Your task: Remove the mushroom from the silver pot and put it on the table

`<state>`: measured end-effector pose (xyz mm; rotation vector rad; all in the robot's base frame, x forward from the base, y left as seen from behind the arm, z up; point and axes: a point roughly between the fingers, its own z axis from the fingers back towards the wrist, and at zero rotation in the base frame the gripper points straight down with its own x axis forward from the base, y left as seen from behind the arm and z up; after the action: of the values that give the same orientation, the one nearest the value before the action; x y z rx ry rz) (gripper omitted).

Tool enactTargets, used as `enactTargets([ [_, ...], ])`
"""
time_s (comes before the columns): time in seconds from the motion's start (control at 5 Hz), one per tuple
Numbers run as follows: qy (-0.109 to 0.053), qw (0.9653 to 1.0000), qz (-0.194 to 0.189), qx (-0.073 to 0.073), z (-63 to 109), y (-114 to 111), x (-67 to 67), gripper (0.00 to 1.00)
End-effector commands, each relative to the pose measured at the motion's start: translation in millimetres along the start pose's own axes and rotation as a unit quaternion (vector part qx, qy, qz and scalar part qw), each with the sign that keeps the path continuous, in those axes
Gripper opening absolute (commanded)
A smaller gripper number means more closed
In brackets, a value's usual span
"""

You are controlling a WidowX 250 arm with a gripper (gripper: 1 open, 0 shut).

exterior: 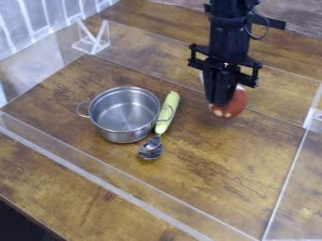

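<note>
My black gripper (223,94) is over the far right side of the dark brown wood-plank table (214,188), with the small toy mushroom with a rounded reddish-brown cap (231,104) right at my fingertips. The pale part of the mushroom shows beside my dark fingers. From this view I cannot tell whether those fingers are clamped on it or already apart, as they and the mushroom overlap. Nor can I tell whether it bears on the wood or hangs just above it.

The round shiny steel pot with small side handles (124,116) stands well apart from me, upright, with nothing to be seen inside. Beside it, on my side, lie a yellow-green handle (168,110) and a shiny metal spoon head (151,148) (neither is any business of mine here, so I would leave them be).

As I judge it, the removal half of the job is done: the mushroom is out of the pot and over bare planks. What is left is the very end of the placing: make sure it sits on the wood, have my fingers fully clear of it, then lift straight away. That rounded cap could roll or tip if a finger drags on it, so I would back off gently.
</note>
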<state>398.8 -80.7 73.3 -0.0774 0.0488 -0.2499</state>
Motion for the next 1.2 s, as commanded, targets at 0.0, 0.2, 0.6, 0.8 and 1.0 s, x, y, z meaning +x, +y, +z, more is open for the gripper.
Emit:
enactTargets([
  [0.0, -0.016, 0.9996, -0.024, 0.0, 17.1, -12.1, 2.8, 1.0],
  [0.2, -0.011, 0.9995, -0.029, 0.002, 15.5, -12.5, 4.1, 0.0],
  [0.6, -0.002, 0.9988, -0.048, 0.005, 15.0, -14.8, 8.3, 0.0],
  [0.8, 0.002, 0.9984, -0.057, 0.006, 14.2, -16.1, 10.5, 0.0],
  [1.0, 0.01, 0.9976, -0.068, 0.003, 14.1, -18.0, 9.8, 1.0],
])
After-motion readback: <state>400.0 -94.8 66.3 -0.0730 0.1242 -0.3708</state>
